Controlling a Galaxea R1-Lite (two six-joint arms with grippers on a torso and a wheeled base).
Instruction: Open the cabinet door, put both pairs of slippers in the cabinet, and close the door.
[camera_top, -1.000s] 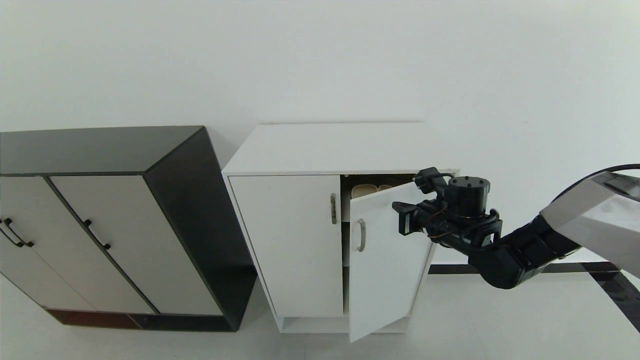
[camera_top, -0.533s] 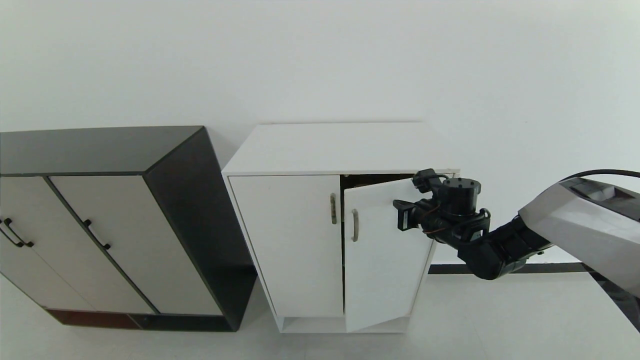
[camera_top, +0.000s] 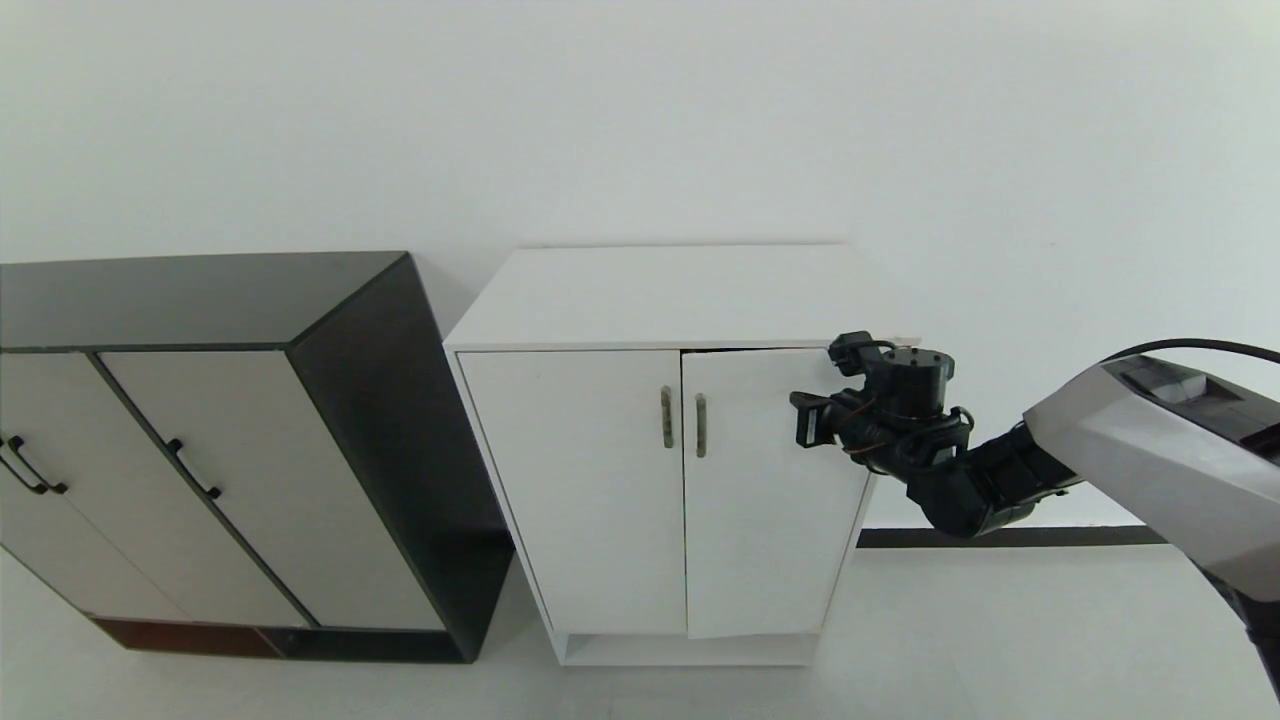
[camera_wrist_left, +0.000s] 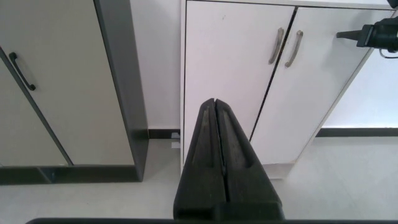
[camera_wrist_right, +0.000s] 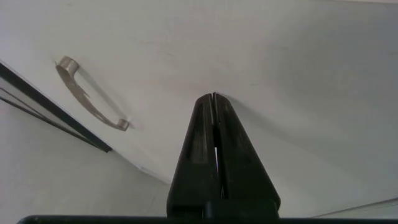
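White wall backs the white cabinet (camera_top: 660, 300), just beside a dark cabinet (camera_top: 380, 420). Its right door (camera_top: 760, 540) sits almost flush, with a thin dark gap along the top. The right tool (camera_top: 803, 425), pressed together, rests against that door's upper part. The left tool (camera_wrist_left: 214, 106), also pressed together, hangs well back.

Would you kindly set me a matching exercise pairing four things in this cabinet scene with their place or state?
Things:
1. right door
2. black cabinet
3. right pincer
4. left pincer

Places or states:
A. shut, held back from both cabinets
B. all but closed
C. shut, tip at the right door's face
D. stands left of the white cabinet

Pairs: 1-B, 2-D, 3-C, 4-A.
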